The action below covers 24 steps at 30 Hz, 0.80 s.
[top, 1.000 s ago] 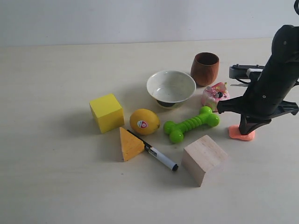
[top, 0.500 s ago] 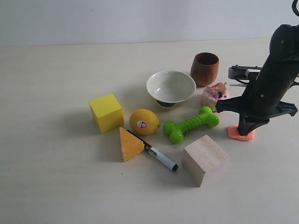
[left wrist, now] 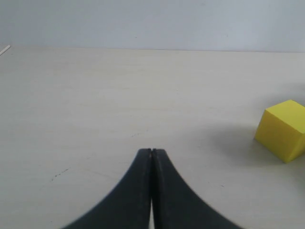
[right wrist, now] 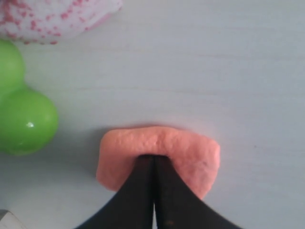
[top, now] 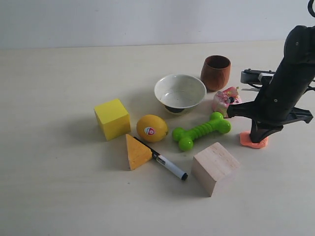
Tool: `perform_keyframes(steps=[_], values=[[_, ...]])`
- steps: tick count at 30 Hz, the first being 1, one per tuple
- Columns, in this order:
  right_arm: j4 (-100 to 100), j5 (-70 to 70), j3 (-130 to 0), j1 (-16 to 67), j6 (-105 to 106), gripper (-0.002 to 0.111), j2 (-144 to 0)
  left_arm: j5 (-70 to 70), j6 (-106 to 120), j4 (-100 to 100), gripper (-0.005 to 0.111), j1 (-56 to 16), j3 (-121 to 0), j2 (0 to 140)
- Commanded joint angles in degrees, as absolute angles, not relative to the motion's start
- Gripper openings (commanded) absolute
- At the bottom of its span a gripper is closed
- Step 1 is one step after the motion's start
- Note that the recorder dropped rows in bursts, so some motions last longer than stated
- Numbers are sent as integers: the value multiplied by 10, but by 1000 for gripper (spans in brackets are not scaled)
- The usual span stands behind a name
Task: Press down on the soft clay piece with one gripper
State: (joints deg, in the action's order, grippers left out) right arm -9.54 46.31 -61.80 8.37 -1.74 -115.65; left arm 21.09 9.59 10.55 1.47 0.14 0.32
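The salmon-orange soft clay piece point(top: 253, 141) lies flat on the table at the right, beside the green bone toy. My right gripper point(top: 258, 136) stands on it, shut, its tips sunk into the top of the clay point(right wrist: 162, 148); in the right wrist view the closed gripper point(right wrist: 153, 157) dents the lump, which bulges round the tips. My left gripper point(left wrist: 151, 151) is shut with nothing in it, low over bare table, and does not appear in the exterior view.
Left of the clay lie a green bone toy point(top: 201, 131), pink-and-white doughnut toy point(top: 226, 100), brown cup point(top: 216, 72), white bowl point(top: 180, 92), wooden cube point(top: 214, 167), marker point(top: 162, 160), lemon point(top: 152, 128), orange wedge point(top: 136, 152) and yellow cube point(top: 112, 118).
The right gripper has hardly moved on the clay, which looks much the same. The left side is unchanged.
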Motion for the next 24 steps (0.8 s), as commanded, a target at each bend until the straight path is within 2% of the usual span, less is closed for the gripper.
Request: perform_keyframes(steps=[1, 9, 24], values=[[-91, 419, -581, 90, -17, 0, -1250, 206, 95, 108, 0, 12, 0, 0], [-92, 433, -581, 90, -16, 0, -1226, 206, 95, 108, 0, 12, 0, 0], [-103, 434, -581, 90, -15, 0, -1095, 206, 95, 108, 0, 12, 0, 0]])
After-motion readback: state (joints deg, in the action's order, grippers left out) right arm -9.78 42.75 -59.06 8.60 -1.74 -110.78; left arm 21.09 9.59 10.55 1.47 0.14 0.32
